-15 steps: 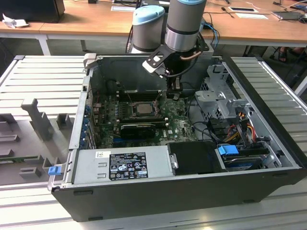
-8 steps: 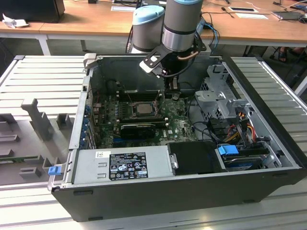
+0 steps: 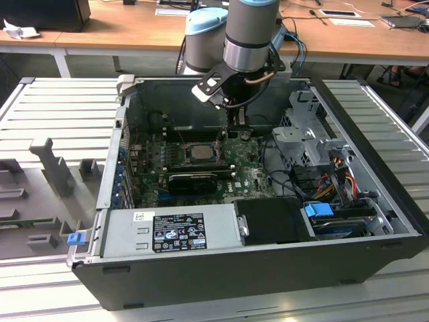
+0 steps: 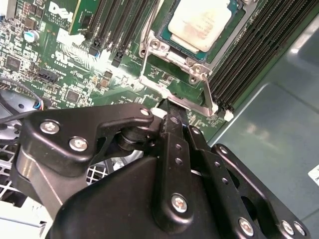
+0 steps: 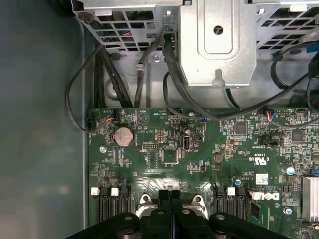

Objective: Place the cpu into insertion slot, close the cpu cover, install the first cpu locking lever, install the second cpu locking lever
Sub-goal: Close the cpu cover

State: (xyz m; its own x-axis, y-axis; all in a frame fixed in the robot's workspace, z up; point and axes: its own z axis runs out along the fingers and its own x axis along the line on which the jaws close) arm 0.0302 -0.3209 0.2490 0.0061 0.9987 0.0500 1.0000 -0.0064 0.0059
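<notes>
The claw (image 4: 172, 110) is reaching down into one open computer case (image 3: 268, 268) that is lying on the slatted counter (image 3: 60, 114). Its two black fingers are pressed together, clenched with no gap showing in both wrist views. In the second wrist view the tips are at the raised edge of the silvery cpu cover (image 4: 208, 92); whether they are pinching it or just pushing on it is hard to tell.

One cpu (image 4: 203, 22) is sitting in the insertion slot (image 4: 162, 31), pale face up. The cpu cover (image 4: 192, 62) is still standing open beside it.

Long black memory slots (image 4: 259, 45) are flanking the socket on both sides, close to the fingers.

In the first wrist view, the green motherboard (image 5: 199, 164) is carrying one round coin battery (image 5: 123, 135). One metal drive cage (image 5: 214, 45) is standing beyond the board's edge, with several black cables (image 5: 75, 99) looping past it.

In the exterior view, one long black card (image 3: 194, 180) is lying just beside the socket, and one grey power supply (image 3: 167, 231) is sitting along the near wall.
</notes>
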